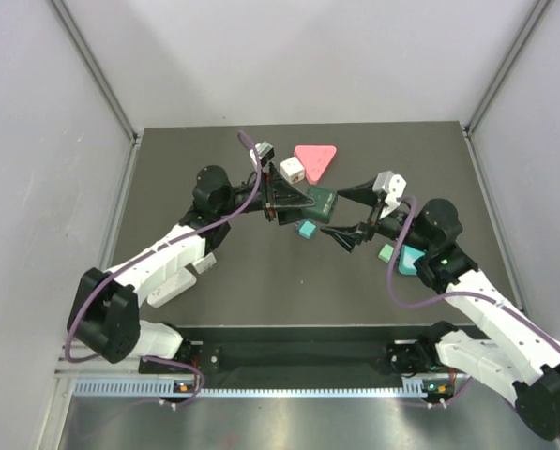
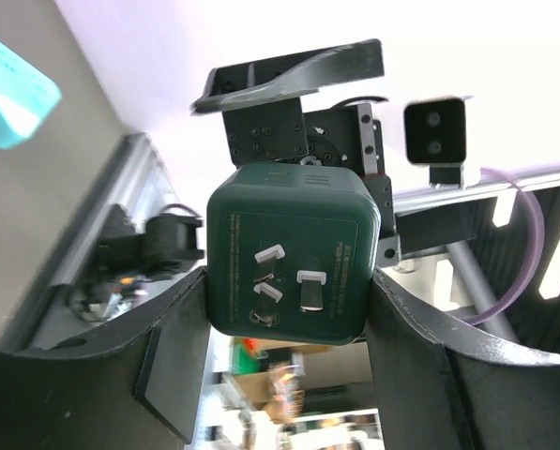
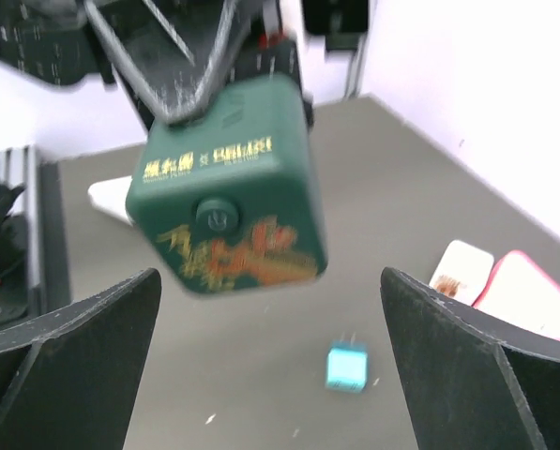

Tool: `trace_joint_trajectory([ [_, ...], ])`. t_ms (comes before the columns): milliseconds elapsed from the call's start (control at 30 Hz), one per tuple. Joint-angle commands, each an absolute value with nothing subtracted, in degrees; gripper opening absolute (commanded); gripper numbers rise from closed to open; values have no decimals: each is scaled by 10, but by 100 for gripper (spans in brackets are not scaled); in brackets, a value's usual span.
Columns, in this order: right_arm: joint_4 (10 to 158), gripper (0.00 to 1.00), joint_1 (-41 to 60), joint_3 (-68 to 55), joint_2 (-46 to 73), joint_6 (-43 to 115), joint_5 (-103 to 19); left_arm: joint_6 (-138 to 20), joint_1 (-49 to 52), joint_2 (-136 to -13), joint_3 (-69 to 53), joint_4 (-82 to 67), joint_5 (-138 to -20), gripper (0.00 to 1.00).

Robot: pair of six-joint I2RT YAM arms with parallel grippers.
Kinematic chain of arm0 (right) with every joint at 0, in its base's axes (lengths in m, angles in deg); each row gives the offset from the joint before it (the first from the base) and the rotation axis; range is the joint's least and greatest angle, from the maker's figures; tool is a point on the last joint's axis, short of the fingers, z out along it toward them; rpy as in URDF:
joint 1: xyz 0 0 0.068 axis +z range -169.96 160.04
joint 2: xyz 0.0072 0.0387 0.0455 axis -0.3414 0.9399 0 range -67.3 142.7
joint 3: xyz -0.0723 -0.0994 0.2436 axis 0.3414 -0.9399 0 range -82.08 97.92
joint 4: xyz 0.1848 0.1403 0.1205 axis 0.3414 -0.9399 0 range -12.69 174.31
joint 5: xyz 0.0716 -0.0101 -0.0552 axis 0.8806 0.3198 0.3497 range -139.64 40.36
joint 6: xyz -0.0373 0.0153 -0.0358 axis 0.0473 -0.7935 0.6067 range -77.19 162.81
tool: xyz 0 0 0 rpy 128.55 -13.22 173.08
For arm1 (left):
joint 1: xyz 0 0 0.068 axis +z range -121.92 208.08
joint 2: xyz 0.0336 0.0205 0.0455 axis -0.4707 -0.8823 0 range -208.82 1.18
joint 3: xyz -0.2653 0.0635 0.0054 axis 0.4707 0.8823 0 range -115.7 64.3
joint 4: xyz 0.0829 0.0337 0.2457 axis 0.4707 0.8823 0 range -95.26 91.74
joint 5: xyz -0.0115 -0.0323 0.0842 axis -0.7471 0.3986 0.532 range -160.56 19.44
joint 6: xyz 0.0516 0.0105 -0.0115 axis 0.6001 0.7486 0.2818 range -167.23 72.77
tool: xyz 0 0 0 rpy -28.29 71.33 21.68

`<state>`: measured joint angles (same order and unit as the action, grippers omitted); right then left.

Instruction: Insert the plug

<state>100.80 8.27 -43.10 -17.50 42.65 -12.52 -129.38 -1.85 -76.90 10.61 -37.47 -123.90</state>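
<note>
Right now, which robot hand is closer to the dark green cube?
Left. The left gripper is shut on the green cube, one finger on each side. The right gripper is open just in front of it, fingers spread wide, not holding it.

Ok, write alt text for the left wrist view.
A dark green plug adapter, metal prongs facing the camera, is clamped in the left gripper. Behind it is the right wrist camera; a teal block lies upper left.

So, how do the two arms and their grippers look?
The left arm and right arm have white links and black joints, each with a purple cable along it. The left gripper and right gripper have broad black wedge-shaped fingers.
</note>
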Motion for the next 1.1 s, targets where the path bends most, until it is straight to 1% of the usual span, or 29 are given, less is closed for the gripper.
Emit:
trace_joint_trajectory([
  [0, 1139, 100, 96, -424, -162, 433, -141, -1404, -16, -774, 114, -524, -1246, 0],
  [133, 1175, 98, 109, -422, -151, 449, -161, -1423, -16, -780, 118, -539, -1243, 0],
  [233, 1183, 95, 115, -417, -137, 454, -157, -1444, -17, -787, 123, -566, -1241, 0],
  [267, 1185, 90, 117, -412, -135, 454, -155, -1453, -16, -790, 124, -577, -1239, 0],
  [333, 1193, 82, 120, -409, -126, 451, -151, -1487, -17, -803, 131, -625, -1239, 0],
  [367, 1200, 75, 122, -409, -124, 447, -153, -1504, -17, -807, 132, -641, -1240, 0],
  [400, 1209, 73, 122, -410, -121, 442, -153, -1509, -18, -818, 136, -653, -1243, 0],
  [467, 1245, 70, 122, -417, -118, 432, -161, -1529, -19, -827, 141, -682, -1246, 0],
  [600, 1268, 69, 123, -412, -104, 408, -161, -1577, -18, -853, 163, -755, -1243, 0],
  [633, 1272, 67, 123, -409, -97, 405, -156, -1583, -19, -857, 166, -775, -1241, 0],
  [667, 1272, 55, 124, -406, -93, 405, -154, -1589, -18, -859, 167, -785, -1241, 0],
  [733, 1266, 36, 125, -402, -83, 405, -156, -1600, -19, -864, 172, -795, -1237, 0],
  [767, 1267, 18, 124, -403, -83, 408, -158, -1603, -18, -865, 172, -803, -1238, 0],
  [800, 1266, 10, 125, -403, -82, 408, -161, -1601, -18, -868, 172, -805, -1238, 5],
  [833, 1259, 1, 125, -404, -83, 411, -172, -1599, -17, -869, 170, -807, -1239, 27],
  [867, 1254, 0, 125, -405, -83, 413, -181, -1580, -16, -871, 168, -805, -1243, 40],
  [900, 1247, 0, 125, -405, -85, 421, -187, -1560, -13, -873, 157, -780, -1259, 50],
  [933, 1229, 0, 125, -405, -88, 424, -212, -1530, -1, -877, 150, -752, -1274, 62],
  [967, 1216, 0, 126, -405, -89, 424, -231, -1458, 8, -878, 144, -713, -1284, 66],
  [1000, 1202, 0, 124, -404, -90, 449, -253, -1420, 18, -882, 134, -620, -1293, 69],
  [1067, 1169, 0, 109, -409, -89, 448, -330, -1332, 56, -890, 129, -543, -1287, 75],
])
